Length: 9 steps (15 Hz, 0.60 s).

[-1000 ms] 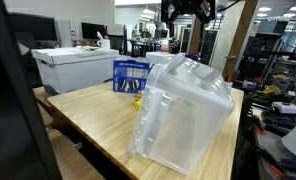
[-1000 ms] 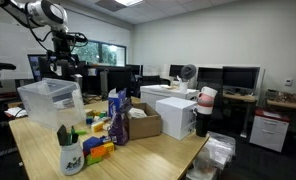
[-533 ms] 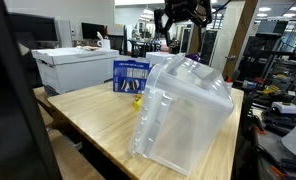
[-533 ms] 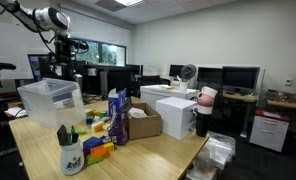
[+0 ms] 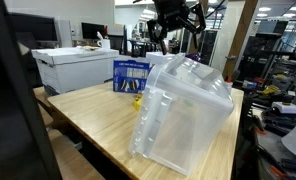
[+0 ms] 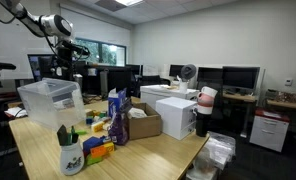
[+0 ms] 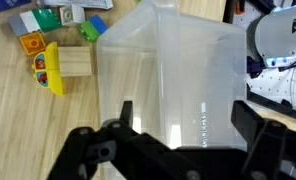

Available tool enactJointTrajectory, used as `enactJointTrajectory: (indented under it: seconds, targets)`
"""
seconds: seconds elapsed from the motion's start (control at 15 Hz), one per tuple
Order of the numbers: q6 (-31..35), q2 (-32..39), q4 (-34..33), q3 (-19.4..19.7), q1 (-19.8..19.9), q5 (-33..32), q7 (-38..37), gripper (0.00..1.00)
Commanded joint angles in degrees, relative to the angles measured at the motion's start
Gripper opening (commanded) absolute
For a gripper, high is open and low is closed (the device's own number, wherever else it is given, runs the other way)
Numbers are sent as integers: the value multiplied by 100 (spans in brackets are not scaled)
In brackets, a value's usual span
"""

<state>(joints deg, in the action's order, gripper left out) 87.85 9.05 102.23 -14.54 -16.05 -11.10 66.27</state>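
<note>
Shifting sideways since a second ago, the claw [image 5: 177, 33] is hovering, jaws spread wide, above the clear plastic bin [image 5: 183, 110], which is sitting on the wooden table [image 5: 88, 115] near coloured blocks [image 7: 60, 62].

You see: blue printed carton [image 5: 130, 75] upright on light wooden table [image 5: 93, 125]; yellow plastic block [image 7: 54, 70] touching plain wooden block [image 7: 75, 63]; white mug holding pens [image 6: 71, 152] near table corner.

Wrist view down onto clear bin [image 7: 178, 80], both exterior views share it
</note>
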Motion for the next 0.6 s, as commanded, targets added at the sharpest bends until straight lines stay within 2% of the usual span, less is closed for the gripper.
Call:
enactJointTrajectory:
  seconds: [0.0, 0.53]
  targets:
    - [-609, 365, -408, -76, 58, 120, 241, 100]
    - [-1325, 816, -793, -125, 79, 128, 315, 100]
